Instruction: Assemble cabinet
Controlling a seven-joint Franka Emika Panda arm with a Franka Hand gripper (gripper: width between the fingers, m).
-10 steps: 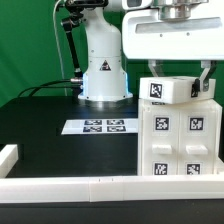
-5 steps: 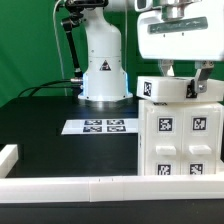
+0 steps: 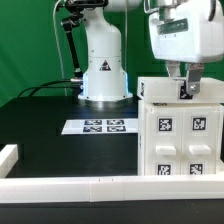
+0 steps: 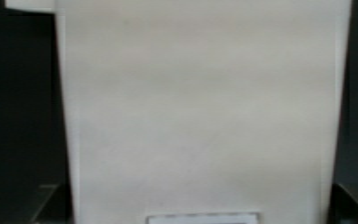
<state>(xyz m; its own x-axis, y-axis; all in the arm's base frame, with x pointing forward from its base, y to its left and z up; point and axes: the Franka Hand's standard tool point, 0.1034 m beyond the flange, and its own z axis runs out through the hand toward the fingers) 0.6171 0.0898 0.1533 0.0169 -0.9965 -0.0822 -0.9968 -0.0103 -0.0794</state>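
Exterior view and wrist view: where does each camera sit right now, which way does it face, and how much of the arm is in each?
Exterior view: off the arm, low at the table edge, facing the robot base; it shows the gripper over the cabinet and the marker board.
Wrist view: on the wrist, facing the top of the held white block at close range; no fingers clearly visible.
Shared: the white block.

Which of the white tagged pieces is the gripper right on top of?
The block on top of the cabinet at the exterior view's right; the gripper holds its sides. The marker board lies flat on the table, well apart.
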